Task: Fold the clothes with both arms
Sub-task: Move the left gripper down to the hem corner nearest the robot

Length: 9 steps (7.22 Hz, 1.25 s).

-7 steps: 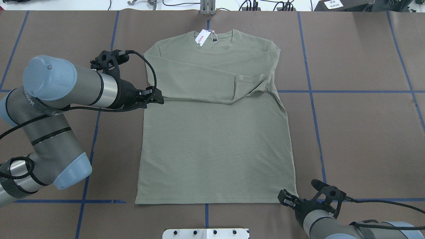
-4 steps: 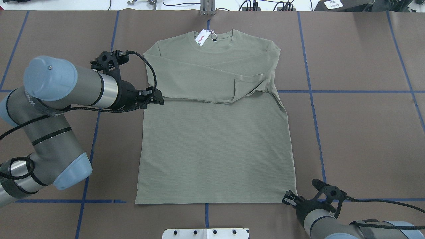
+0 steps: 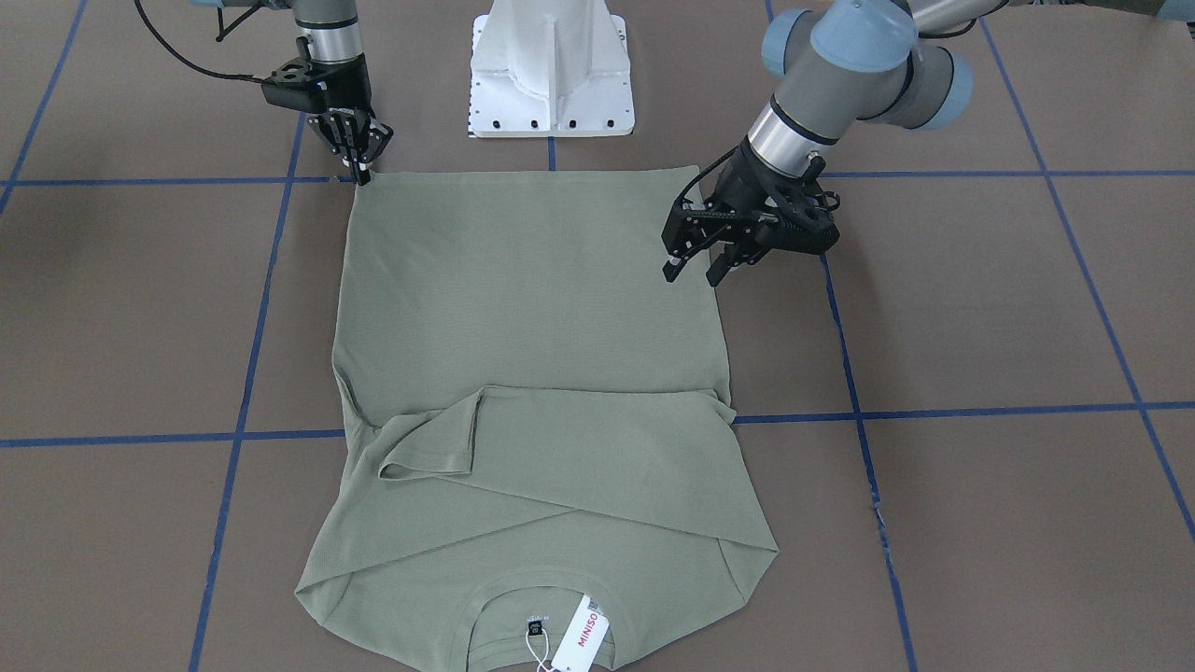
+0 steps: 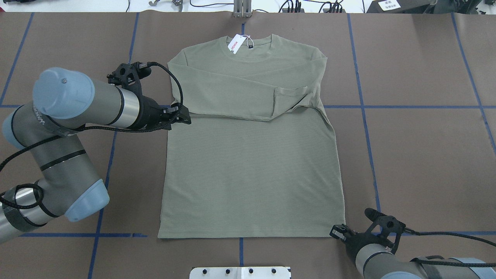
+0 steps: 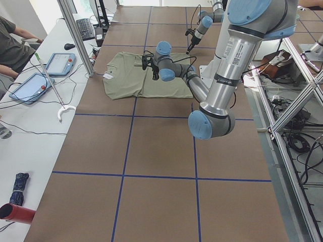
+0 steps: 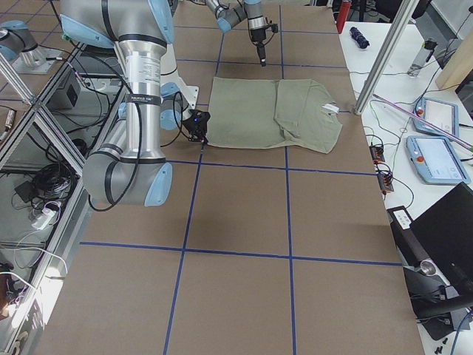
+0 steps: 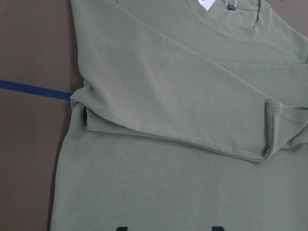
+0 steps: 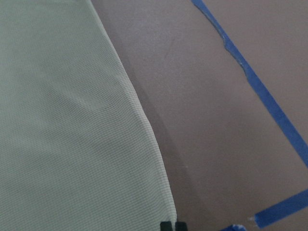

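The sage-green shirt (image 4: 252,162) lies flat on the brown table, both sleeves folded across its chest, a white hang tag (image 4: 235,43) at the neck. My left gripper (image 4: 188,116) hovers at the shirt's left side edge, just below the folded sleeve. It is open with nothing between its fingers, as the front view (image 3: 693,271) shows. In the left wrist view the two fingertips (image 7: 122,228) stand wide apart over the cloth. My right gripper (image 4: 336,231) is at the near right hem corner, its fingers pressed together on that corner (image 8: 173,225).
The white pedestal base (image 3: 551,65) stands just behind the hem. Blue tape lines (image 4: 407,106) grid the table. A metal post (image 4: 242,9) rises beyond the collar. On the side bench are tablets (image 5: 60,63), and a seated person (image 5: 10,35) is there.
The right gripper's fingers have closed at the hem corner and shifted slightly right. The left arm has barely moved; its gripper stays open.
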Available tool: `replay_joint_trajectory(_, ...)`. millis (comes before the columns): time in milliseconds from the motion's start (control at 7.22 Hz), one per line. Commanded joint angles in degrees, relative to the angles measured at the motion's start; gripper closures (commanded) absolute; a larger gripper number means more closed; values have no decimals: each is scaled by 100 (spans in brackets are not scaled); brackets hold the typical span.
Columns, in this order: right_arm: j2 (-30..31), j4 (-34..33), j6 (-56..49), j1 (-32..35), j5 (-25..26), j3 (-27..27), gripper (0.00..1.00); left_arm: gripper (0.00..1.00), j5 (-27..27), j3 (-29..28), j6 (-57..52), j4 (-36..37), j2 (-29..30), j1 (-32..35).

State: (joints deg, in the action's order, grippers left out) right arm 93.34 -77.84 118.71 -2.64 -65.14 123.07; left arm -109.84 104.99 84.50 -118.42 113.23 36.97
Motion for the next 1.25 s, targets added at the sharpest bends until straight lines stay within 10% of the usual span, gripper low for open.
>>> replay_joint_trajectory(0,-8,-3,-6,0,-7,129,100,34,76,247,890,578,-29,-511)
replay_joint_trajectory(693,-17,-3,-6,27,-16,173,100,37,1807,1533,2436,2196,-1242,-3147)
replay_joint_trajectory(1109,-17,-3,-6,53,-16,226,100,41,2053,1507,2449,2315,-1233,-3170)
